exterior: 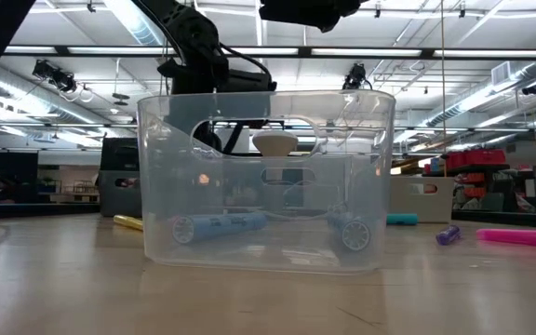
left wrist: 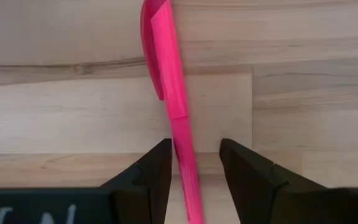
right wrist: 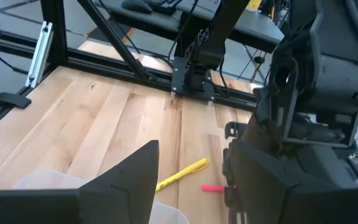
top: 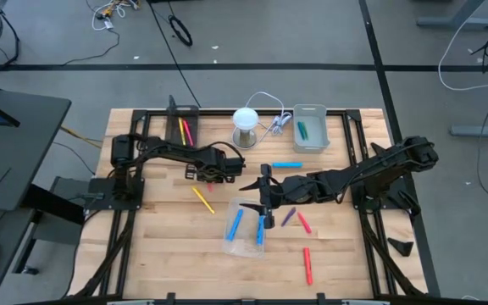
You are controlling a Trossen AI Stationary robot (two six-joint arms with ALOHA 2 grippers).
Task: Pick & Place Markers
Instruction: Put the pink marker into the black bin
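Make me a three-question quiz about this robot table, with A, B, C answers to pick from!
1. Two blue markers lie together. Where?
A. on the floor
B. in the clear bin
C. in the right gripper

2. What colour is the marker between the left gripper's fingers?
A. pink
B. green
C. purple

3. How is the right gripper?
A. shut on a yellow marker
B. shut on the bin's wall
C. open, holding nothing

Answers:
1. B: the low view shows both blue markers through the wall of the clear bin.
2. A: the pink marker runs between the fingers of the left gripper.
3. C: the right gripper has its fingers partly open, with nothing held between them.
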